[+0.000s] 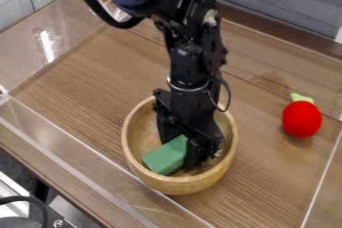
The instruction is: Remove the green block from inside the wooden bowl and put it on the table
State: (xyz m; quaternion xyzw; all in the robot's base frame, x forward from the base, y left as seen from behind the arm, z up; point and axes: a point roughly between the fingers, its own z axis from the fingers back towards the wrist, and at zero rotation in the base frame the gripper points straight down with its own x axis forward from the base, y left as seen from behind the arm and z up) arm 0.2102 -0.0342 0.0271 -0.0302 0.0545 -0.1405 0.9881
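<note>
arm: mine, black, reaching from upper left down to frame centre
wrist: vertical
gripper (186, 150): pointing straight down, jaws closed

Flat green block (167, 156) tilted inside the round tan wooden bowl (144, 177) on the brown wood-grain table (94, 82)

Here's the arm (181, 32): all matte black, chunky jointed segments with rounded housings, a thin black cable looping off its upper part, and a boxy black hand (183, 144) with two flat, dark fingers (201, 150).
</note>
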